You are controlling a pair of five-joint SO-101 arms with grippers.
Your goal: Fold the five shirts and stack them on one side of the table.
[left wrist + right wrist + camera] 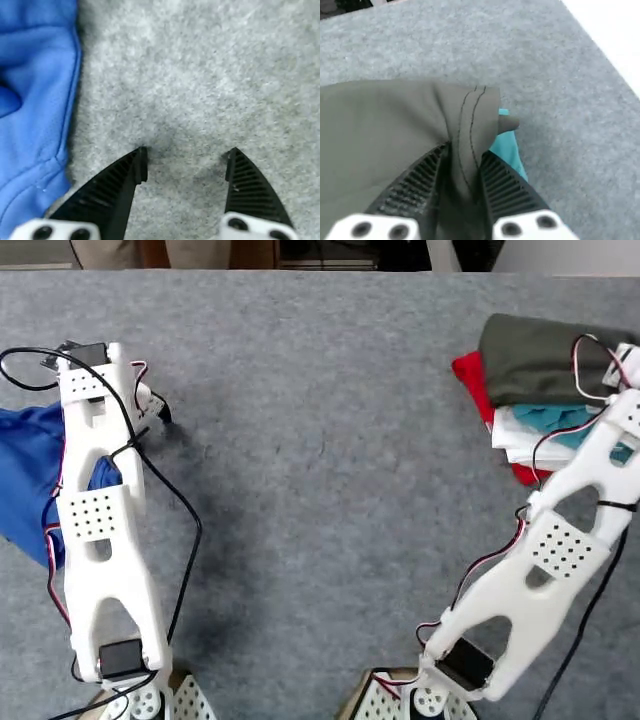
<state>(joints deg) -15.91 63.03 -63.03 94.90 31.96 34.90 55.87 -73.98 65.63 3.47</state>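
Note:
A blue shirt [25,475] lies crumpled at the table's left edge, partly under my left arm. My left gripper [186,165] hangs open over bare grey felt, with the blue shirt [32,100] just beside one finger. At the far right sits a stack of folded shirts: an olive-grey shirt [535,360] on top, then teal and white ones [530,430], with a red shirt [472,380] underneath. My right gripper [465,165] is shut on a fold of the olive-grey shirt [385,130] at the stack's far-right end, with a teal edge [507,145] showing below.
Grey felt [320,470] covers the table, and its wide middle stretch lies between the two arms. Black and red cables [180,510] trail from the left arm over the felt. The table's right edge [600,45] runs close to the stack.

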